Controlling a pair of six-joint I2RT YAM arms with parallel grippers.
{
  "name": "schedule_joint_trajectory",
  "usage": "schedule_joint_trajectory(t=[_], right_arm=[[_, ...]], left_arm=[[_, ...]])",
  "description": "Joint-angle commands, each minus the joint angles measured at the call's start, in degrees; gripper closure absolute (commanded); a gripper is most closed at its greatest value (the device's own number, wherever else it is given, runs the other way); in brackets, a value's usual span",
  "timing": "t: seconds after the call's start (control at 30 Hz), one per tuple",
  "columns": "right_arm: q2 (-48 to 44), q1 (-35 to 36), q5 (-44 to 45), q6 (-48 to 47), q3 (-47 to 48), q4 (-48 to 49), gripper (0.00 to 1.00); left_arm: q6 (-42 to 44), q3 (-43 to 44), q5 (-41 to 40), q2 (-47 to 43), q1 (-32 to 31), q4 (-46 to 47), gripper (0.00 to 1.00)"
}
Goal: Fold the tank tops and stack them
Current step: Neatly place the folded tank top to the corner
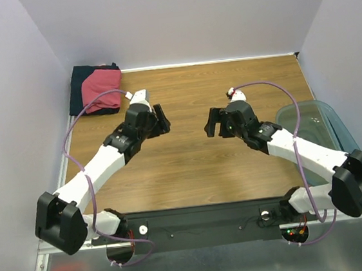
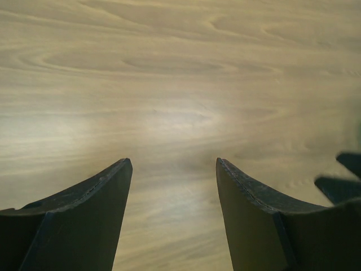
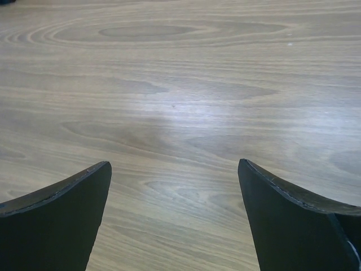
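The rose-red tank top (image 1: 103, 89) lies folded on top of the folded dark navy tank top (image 1: 83, 81) at the far left corner of the wooden table (image 1: 190, 160). My left gripper (image 1: 163, 120) is open and empty over bare wood near the table's middle, to the right of and nearer than the stack. My right gripper (image 1: 211, 123) is open and empty, facing the left one across a gap. The left wrist view (image 2: 174, 164) and the right wrist view (image 3: 175, 166) show only bare wood between the open jaws. Neither top shows in the wrist views.
A translucent blue-green plastic tub (image 1: 315, 121) stands at the table's right edge, partly under my right arm. White walls close in the back and both sides. A dark fingertip of the other gripper (image 2: 345, 175) shows at the right edge of the left wrist view.
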Motion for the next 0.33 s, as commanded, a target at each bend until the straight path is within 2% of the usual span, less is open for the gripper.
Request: schedule_joint_trajectory(t=[0.0, 0.3], right_arm=[[-3.2, -0.5, 6.0, -0.4, -1.5, 1.0, 0.0], [-4.3, -0.4, 8.5, 1.9, -1.9, 0.9, 0.0]], left_arm=[[-2.8, -4.3, 1.1, -5.1, -4.0, 6.8, 0.28], [-0.8, -4.1, 2.2, -5.6, -7.7, 7.3, 0.28]])
